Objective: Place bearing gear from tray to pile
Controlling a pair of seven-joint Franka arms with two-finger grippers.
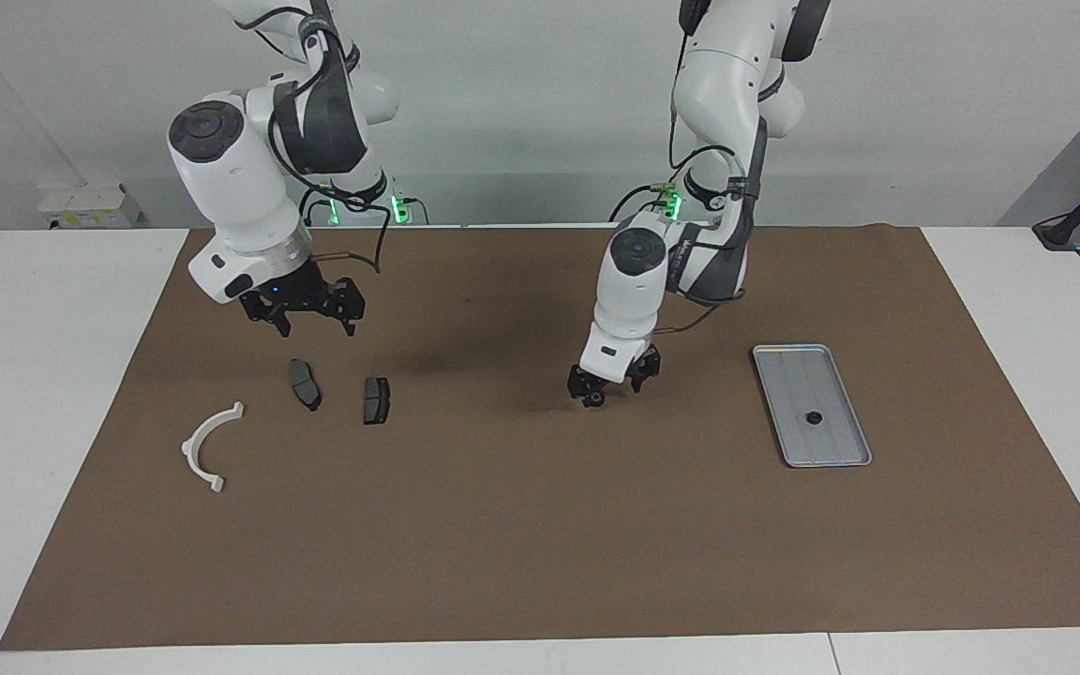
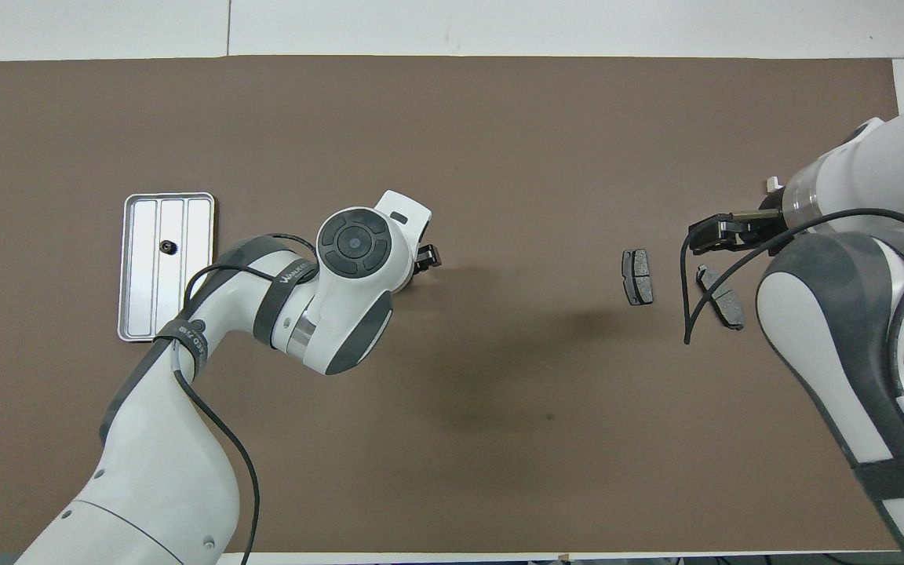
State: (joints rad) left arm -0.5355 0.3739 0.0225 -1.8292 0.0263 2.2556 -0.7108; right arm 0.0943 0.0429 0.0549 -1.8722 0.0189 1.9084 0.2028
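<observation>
- One bearing gear (image 1: 813,418) lies in the tray (image 1: 788,361), right of centre in the facing view.
- Your left claw (image 1: 607,385) hangs over bare bench (image 1: 521,525) mid-frame, open and empty.
- Pile, left of frame: two brake pads (image 1: 305,383), one white bracket (image 1: 209,445).
- Right claw (image 1: 310,319) waits above them, fingers spread.

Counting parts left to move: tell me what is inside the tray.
One small dark bearing gear lies inside the silver tray, near its middle. The rest of the ridged floor is bare, and nothing covers it in either view.
</observation>
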